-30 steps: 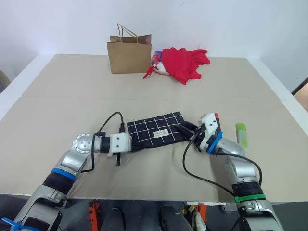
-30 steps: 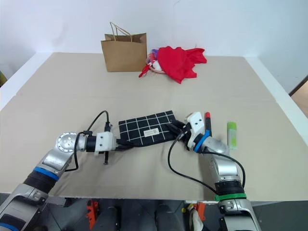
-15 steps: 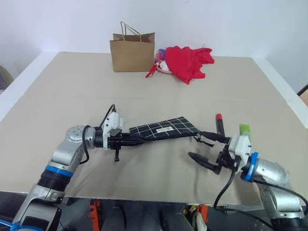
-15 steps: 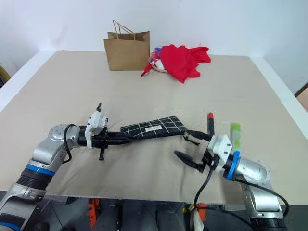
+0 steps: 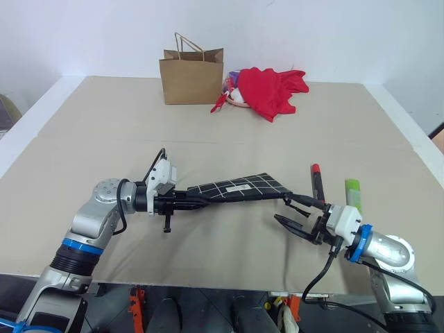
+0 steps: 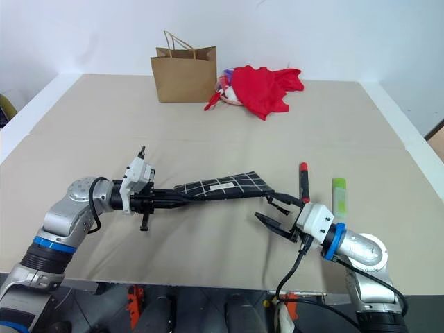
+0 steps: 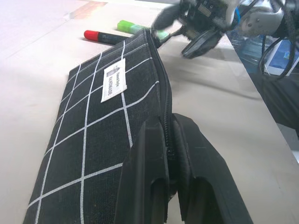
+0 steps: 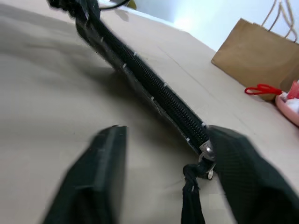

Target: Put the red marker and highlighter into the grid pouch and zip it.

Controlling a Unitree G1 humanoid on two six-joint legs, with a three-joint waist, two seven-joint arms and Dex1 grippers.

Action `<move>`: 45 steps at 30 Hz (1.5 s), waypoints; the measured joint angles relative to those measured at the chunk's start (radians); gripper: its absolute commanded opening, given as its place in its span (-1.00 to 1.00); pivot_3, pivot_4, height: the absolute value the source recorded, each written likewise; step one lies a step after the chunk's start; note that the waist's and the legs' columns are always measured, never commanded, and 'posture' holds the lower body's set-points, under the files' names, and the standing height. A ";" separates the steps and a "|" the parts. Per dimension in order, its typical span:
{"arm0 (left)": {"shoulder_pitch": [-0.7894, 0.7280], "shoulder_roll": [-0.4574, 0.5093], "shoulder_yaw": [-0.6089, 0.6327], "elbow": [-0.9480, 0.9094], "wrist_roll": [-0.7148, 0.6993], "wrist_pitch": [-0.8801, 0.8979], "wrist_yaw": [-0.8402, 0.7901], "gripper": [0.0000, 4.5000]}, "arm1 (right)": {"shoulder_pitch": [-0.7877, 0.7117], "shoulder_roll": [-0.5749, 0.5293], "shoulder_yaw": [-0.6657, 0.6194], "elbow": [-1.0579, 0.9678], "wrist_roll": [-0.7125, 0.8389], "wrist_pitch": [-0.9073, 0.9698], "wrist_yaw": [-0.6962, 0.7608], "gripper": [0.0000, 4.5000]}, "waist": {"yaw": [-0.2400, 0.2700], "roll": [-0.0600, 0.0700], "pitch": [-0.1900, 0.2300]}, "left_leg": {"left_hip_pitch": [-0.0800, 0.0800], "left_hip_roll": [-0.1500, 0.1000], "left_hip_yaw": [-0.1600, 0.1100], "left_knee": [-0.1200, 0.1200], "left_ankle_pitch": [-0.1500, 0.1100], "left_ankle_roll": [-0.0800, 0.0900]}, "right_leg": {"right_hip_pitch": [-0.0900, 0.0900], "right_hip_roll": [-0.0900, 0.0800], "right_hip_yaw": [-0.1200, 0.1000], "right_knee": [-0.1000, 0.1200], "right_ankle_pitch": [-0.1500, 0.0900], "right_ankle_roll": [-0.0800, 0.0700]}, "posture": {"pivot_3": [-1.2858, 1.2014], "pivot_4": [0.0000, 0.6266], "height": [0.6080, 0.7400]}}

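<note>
Two claws at the grid pouch (image 5: 239, 188), left claw (image 5: 186, 201) pinching its end, right claw (image 5: 292, 211) spread by zipper pull

A white wall (image 5: 333, 28) is standing behind the beige surface (image 5: 104, 132), with a brown bag (image 5: 192, 75) and red cloth (image 5: 274, 89) lying at its far edge.
</note>
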 measured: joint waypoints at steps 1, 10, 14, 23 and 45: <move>0.000 0.000 0.001 -0.005 0.000 0.006 0.000 -1.00 | -0.002 0.000 0.001 0.015 -0.007 -0.017 0.000 -0.32 | 0.000 0.000 0.000 | 0.000 0.000 0.000 0.000 0.000 0.000 | 0.000 0.000 0.000 0.000 0.000 0.000 | 0.03 -0.52 1.00; 0.006 0.001 0.007 -0.021 -0.002 0.015 0.000 -1.00 | -0.028 -0.038 0.002 0.083 -0.018 -0.149 0.011 -0.94 | 0.000 0.000 0.000 | 0.001 0.000 0.000 0.000 0.000 0.000 | 0.001 0.000 0.000 0.000 0.000 0.000 | 0.03 -0.52 1.00; 0.009 0.001 0.007 -0.026 -0.003 0.015 -0.001 -1.00 | -0.030 -0.053 0.002 0.090 -0.017 -0.155 0.008 -0.94 | 0.000 0.000 0.000 | 0.001 0.000 0.000 0.000 0.000 0.000 | 0.001 0.000 0.000 0.000 0.000 0.000 | 0.03 -0.52 1.00; 0.012 0.000 0.006 -0.027 -0.002 0.015 -0.001 -1.00 | 0.033 -0.081 -0.020 0.017 0.097 0.007 -0.027 -0.36 | 0.002 0.001 0.000 | 0.000 0.000 0.000 0.000 0.000 0.000 | 0.001 0.000 0.000 0.000 0.000 0.000 | 0.03 -0.52 1.00; 0.012 -0.033 0.037 -0.023 -0.011 0.056 0.026 -1.00 | 0.073 -0.053 -0.071 -0.211 0.159 0.260 -0.105 0.27 | 0.001 0.001 0.001 | 0.000 0.000 -0.001 0.001 0.000 0.000 | 0.001 0.000 0.000 0.000 0.000 0.000 | 0.03 -0.52 1.00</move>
